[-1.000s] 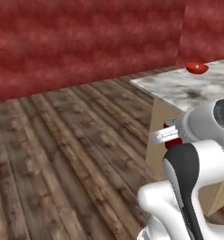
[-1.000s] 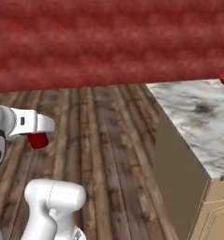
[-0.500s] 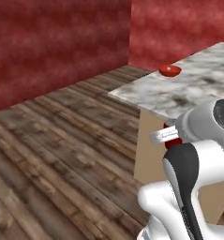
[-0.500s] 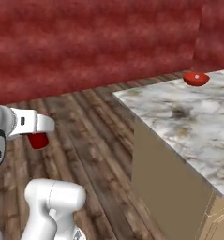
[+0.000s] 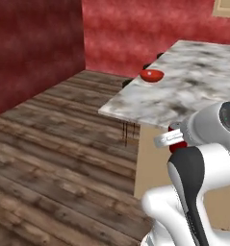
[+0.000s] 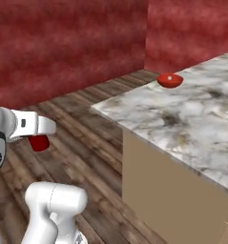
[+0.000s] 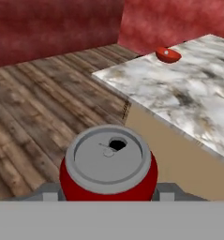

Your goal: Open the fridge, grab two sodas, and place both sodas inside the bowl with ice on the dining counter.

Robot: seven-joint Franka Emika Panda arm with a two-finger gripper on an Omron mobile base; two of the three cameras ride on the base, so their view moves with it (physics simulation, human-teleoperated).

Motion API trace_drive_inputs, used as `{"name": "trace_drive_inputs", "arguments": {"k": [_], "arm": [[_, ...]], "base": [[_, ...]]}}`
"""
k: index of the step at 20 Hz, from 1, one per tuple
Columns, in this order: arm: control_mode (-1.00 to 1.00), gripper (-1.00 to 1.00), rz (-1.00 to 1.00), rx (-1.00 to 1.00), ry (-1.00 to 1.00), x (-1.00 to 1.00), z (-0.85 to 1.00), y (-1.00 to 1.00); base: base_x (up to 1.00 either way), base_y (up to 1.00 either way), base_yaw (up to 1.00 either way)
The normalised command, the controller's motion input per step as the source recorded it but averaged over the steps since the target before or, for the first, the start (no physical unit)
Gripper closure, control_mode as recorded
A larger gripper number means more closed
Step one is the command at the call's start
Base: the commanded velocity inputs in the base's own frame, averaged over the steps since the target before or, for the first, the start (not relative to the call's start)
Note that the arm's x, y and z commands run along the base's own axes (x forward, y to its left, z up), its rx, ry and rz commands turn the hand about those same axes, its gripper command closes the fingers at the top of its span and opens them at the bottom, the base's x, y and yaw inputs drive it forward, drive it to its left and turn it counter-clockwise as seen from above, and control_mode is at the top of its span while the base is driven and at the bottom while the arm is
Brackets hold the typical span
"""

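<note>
Round red can [image 7: 108,166], veined marble counter [image 7: 179,101]

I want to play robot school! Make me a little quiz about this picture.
1. True or false: the pincer is closed around a red soda can.
2. Where does the red bowl sit? A) on the wooden floor B) on the marble counter C) on a stool
3. Fill in: the top of the can is ____ in colour.

Key: 1 true; 2 B; 3 grey
</note>
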Motion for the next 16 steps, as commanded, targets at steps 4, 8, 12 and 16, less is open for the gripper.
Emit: {"name": "trace_drive_inputs", "arguments": {"k": [4,8,12,16], "arm": [[1.00,1.00,0.00,0.00,0.00,0.00,0.00,0.00],[1.00,1.00,0.00,0.00,0.00,0.00,0.00,0.00],[1.00,1.00,0.00,0.00,0.00,0.00,0.00,0.00],[1.00,1.00,0.00,0.00,0.00,0.00,0.00,0.00]], "base": [[0.50,0.77,-0.46],[0.34,0.88,-0.42],[0.28,0.93,-0.39],[0.26,0.93,-0.39]]}}
